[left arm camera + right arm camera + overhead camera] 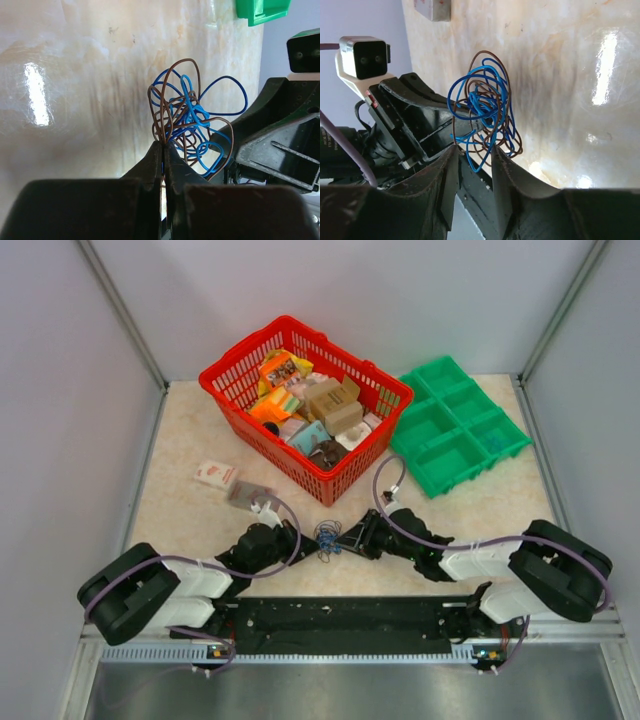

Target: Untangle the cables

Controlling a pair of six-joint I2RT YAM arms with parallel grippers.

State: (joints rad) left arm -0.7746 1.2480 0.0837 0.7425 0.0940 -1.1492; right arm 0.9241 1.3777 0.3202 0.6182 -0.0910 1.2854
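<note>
Beige marble tabletop under tangled cables, grey walls around

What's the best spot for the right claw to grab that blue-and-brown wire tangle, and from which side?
Probably the wide blue loop standing clear of the cables' knotted core. It juts out on the side away from the left gripper, which pinches a brown strand, so the open right gripper should come from that opposite side.
</note>
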